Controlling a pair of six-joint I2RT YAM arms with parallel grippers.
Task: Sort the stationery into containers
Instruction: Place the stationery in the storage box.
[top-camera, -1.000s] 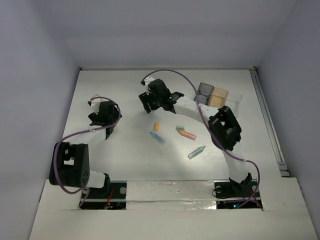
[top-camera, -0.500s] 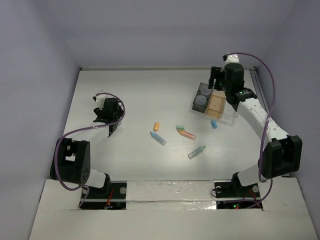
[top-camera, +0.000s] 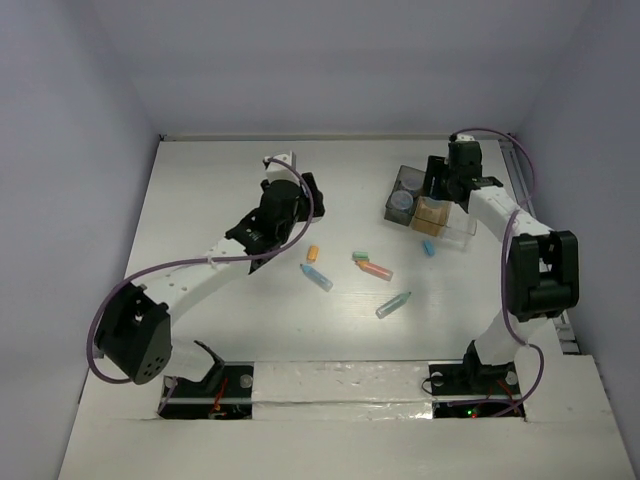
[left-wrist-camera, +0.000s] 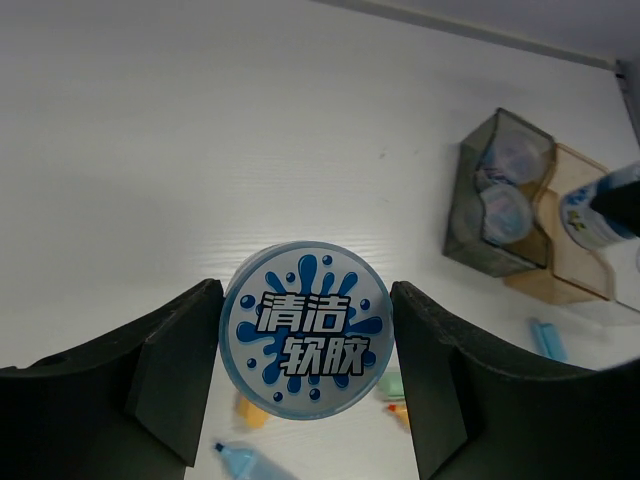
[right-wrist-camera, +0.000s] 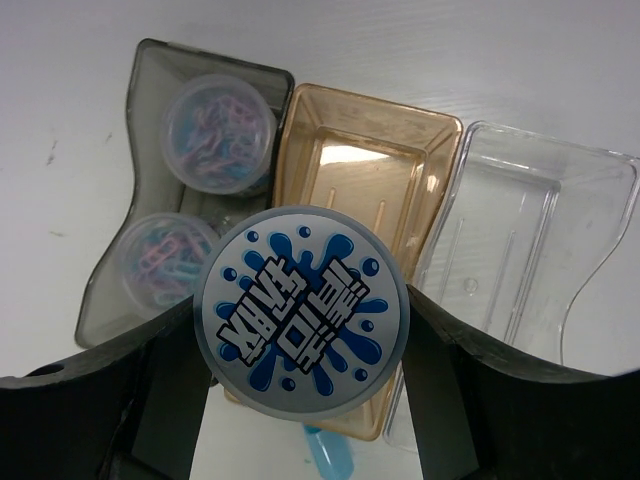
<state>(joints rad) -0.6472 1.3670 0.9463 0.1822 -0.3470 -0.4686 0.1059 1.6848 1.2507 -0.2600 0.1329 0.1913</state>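
My left gripper (left-wrist-camera: 305, 345) is shut on a round jar (left-wrist-camera: 305, 320) with a blue-white splash top, held above the table's middle back (top-camera: 288, 200). My right gripper (right-wrist-camera: 300, 320) is shut on a jar (right-wrist-camera: 300, 305) with a grey and blue top, held over the tan tray (right-wrist-camera: 365, 170). This is at the back right in the top view (top-camera: 450, 182). The dark grey tray (right-wrist-camera: 150, 90) holds two clear jars of paper clips (right-wrist-camera: 218, 130). The clear tray (right-wrist-camera: 540, 230) is bare. Loose sticks lie mid-table: orange (top-camera: 313, 253), light blue (top-camera: 317, 277), mint green (top-camera: 361, 257), salmon (top-camera: 376, 270).
A grey-green stick (top-camera: 393, 304) lies nearer the front. A short light blue stick (top-camera: 428, 248) lies just in front of the tan tray. The white walls close the table at the back and sides. A rail (top-camera: 535, 240) runs along the right edge.
My left arm has swung from the far left to the table's middle back and now holds a jar. My right gripper stays over the trays, shifted slightly.
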